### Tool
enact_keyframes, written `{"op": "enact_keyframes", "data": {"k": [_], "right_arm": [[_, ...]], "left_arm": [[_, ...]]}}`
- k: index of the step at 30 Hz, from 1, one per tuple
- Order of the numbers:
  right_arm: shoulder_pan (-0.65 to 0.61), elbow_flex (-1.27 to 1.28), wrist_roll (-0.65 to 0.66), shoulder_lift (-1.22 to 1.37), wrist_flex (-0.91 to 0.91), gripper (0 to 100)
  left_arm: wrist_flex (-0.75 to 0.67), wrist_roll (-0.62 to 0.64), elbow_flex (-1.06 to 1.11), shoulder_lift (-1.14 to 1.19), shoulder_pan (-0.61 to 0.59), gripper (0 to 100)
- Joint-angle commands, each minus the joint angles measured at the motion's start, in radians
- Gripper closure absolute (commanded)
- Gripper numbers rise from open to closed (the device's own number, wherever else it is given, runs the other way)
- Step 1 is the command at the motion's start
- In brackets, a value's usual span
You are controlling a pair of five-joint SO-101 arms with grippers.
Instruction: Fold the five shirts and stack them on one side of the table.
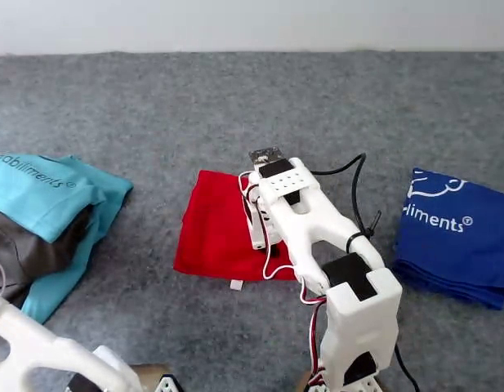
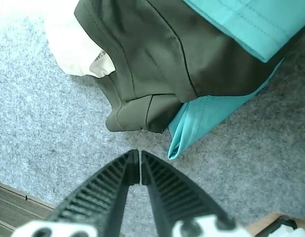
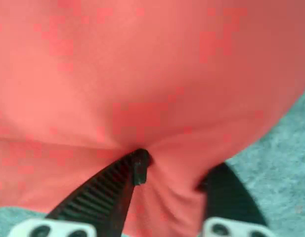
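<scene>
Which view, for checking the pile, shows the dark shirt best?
Left wrist view: the dark shirt shows seams and hem close. High view catches a part beneath the teal shirt; right wrist view faces the red shirt.

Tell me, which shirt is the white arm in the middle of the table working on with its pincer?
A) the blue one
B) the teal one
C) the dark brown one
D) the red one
D: the right pincer has red cloth bunched between its fingers, and in the high view that arm stands over the red shirt.
</scene>
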Motion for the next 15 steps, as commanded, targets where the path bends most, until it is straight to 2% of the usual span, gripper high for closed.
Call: {"op": "enact_keyframes", "data": {"k": [1, 3, 5, 7, 10, 13, 15], "right_arm": [[0.041, 0.017, 0.041, -0.019, 0.005, 95.5], [0.065, 0.012, 0.078, -0.058, 0.03, 99.1], [0.077, 0.018, 0.138, -0.117, 0.059, 98.6], [0.077, 0.02, 0.255, -0.18, 0.104, 98.9], [0.124, 0.011, 0.577, -0.257, 0.127, 98.9], [0.223, -0.014, 0.953, -0.272, 0.001, 98.9], [0.271, -0.043, 1.146, -0.234, -0.096, 98.9]], "left_arm": [[-0.015, -0.011, -0.036, -0.02, 0.003, 98], [-0.015, -0.011, -0.036, -0.017, 0.003, 98], [-0.015, -0.011, -0.035, -0.015, 0.003, 98], [-0.015, -0.011, -0.035, -0.015, 0.003, 98], [-0.015, -0.011, -0.035, -0.015, 0.003, 98], [-0.052, -0.011, 0.004, -0.02, 0.015, 98], [-0.084, -0.012, 0.042, -0.023, 0.025, 98]]}}
